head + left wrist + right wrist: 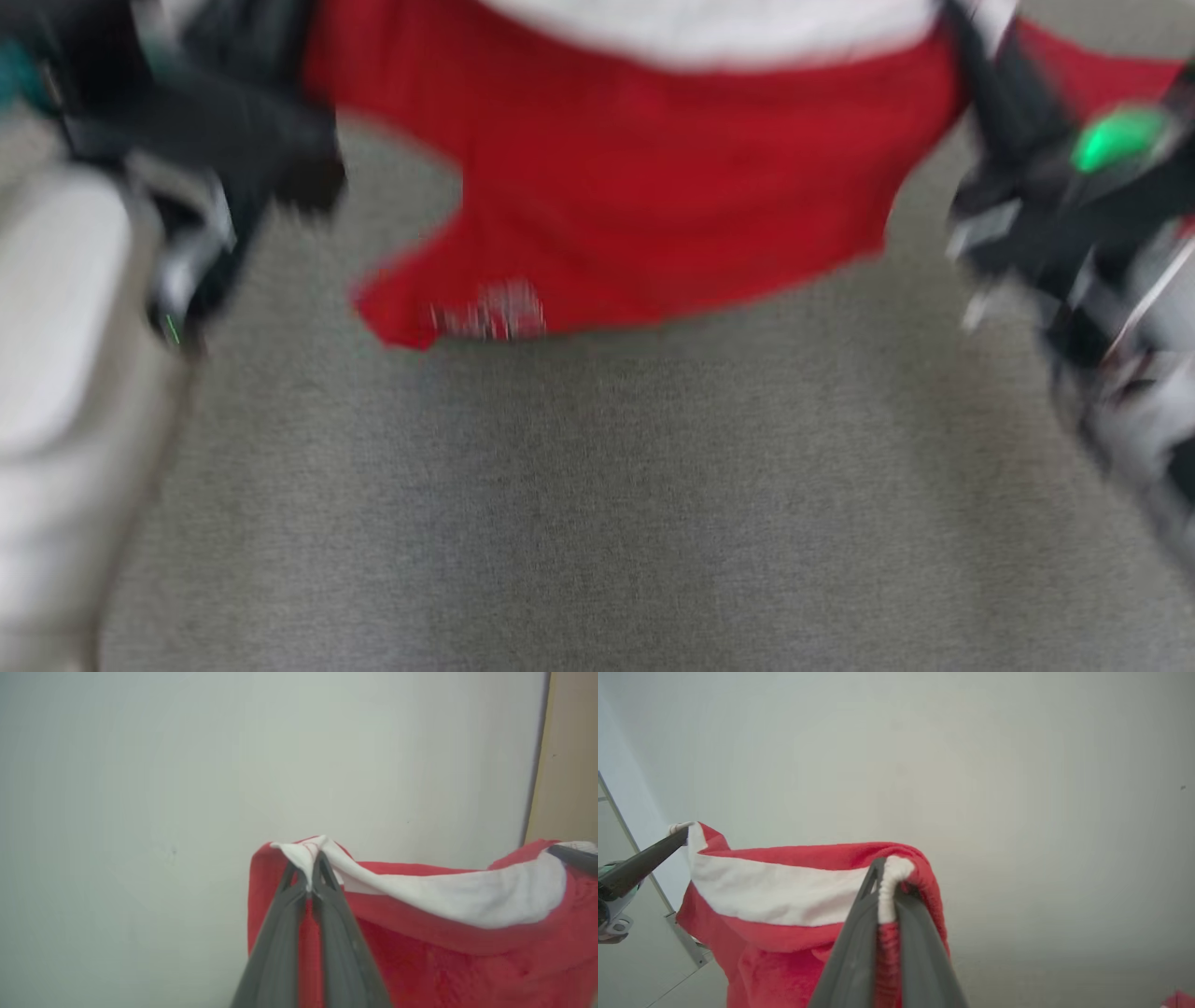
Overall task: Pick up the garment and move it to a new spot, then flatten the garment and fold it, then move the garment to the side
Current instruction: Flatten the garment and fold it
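Head view, smeared by blur: the garment (653, 205), red with a white band (709, 28) along its top, hangs spread between the two claws. Behind its lower edge is a grey surface (597, 513); whether they touch I cannot tell. From the wrist, the left claw (310, 868) is clenched on a white corner of the band, and the cloth drapes away below it and across toward the right claw (887, 879). That one is clenched on the other top corner, a bunched fold pinched between its fingers. A small white print (490, 313) sits near the lower hem on the left claw's side, too blurred to read. A pale wall (1017, 788) stands beyond both claws.
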Motion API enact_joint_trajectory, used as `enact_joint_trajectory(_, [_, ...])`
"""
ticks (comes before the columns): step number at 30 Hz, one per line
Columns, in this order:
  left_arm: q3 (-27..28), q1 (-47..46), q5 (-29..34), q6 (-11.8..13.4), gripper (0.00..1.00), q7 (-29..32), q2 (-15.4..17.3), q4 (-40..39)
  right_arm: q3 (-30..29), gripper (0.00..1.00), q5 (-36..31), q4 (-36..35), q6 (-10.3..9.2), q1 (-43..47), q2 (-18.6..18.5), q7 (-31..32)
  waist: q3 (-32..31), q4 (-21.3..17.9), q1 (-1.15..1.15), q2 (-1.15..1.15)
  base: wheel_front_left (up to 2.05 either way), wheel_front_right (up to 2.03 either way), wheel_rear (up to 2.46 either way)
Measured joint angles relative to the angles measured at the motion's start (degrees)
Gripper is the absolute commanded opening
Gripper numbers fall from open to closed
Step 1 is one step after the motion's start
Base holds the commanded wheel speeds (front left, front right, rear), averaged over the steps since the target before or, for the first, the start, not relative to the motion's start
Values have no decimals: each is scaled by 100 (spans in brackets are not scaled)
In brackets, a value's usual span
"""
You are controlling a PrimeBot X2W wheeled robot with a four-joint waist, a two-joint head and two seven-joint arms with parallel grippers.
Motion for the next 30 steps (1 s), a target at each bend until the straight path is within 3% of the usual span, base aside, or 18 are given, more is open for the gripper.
enact_joint_trajectory(7, [-531,-2459,-459,0,0,255,232,883,-389,0,468,905,-1,-2533,75,697,879,42,1,1,0,0,0])
enact_joint_trajectory(16, [-1037,-4677,-879,-5,0,298,417,2087,-305,0,122,2245,-1,-4983,218,1072,1824,100,2,1,0,0,0])
enact_joint_trajectory(23, [-1430,-5862,-1065,-5,0,347,444,2802,44,0,22,2973,-1,-6106,393,922,2210,64,1,1,0,0,0])
enact_joint_trajectory(30, [-1769,-6396,-1256,-5,0,165,445,3322,493,0,55,3409,-1,-6659,520,770,2372,-1,0,0,0,0,0])
